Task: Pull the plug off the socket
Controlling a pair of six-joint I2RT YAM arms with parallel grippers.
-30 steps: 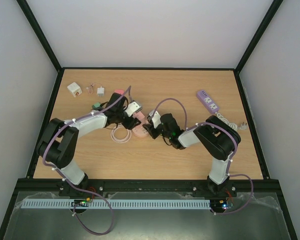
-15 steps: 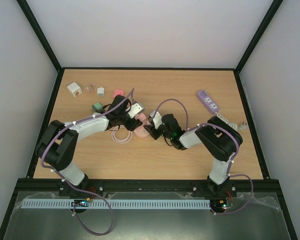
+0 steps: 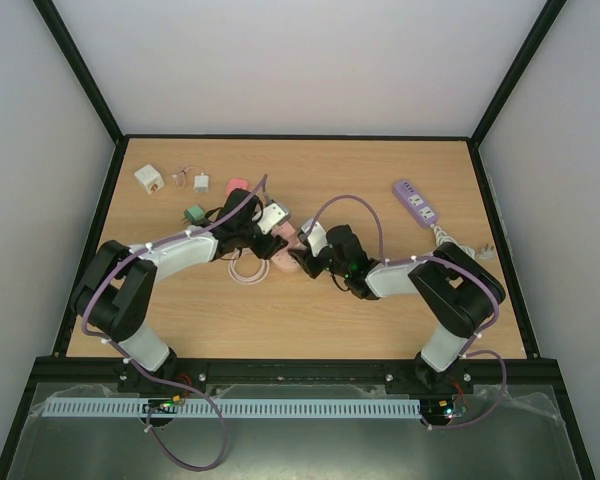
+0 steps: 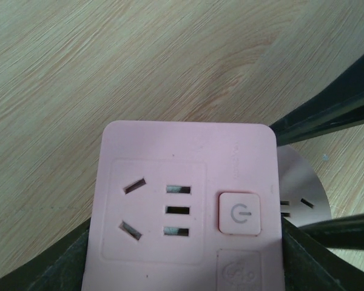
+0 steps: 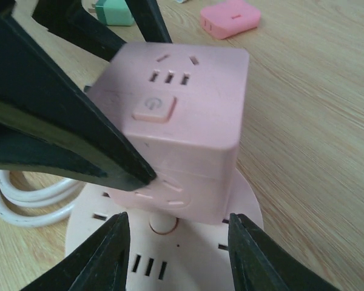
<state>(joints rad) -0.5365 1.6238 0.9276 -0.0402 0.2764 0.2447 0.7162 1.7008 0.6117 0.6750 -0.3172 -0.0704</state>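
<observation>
Moved: over the last second the right arm's elbow has swung outward and both wrists have edged slightly rightward. The pink pieces have barely shifted.
Left end effector (image 3: pixel 268 232): clamped on the square outlet block (image 5: pixel 182 115).
Right end effector (image 5: pixel 177 245): fingers apart, straddling the round socket base (image 5: pixel 246 197); whether they press on it is unclear.
Socket: mid-worktop (image 3: pixel 380 330), between the arms, with the coiled cable (image 5: pixel 24 203) beside it.
Meaning: the block sits tilted on the base, so separation looks begun but not finished.
</observation>
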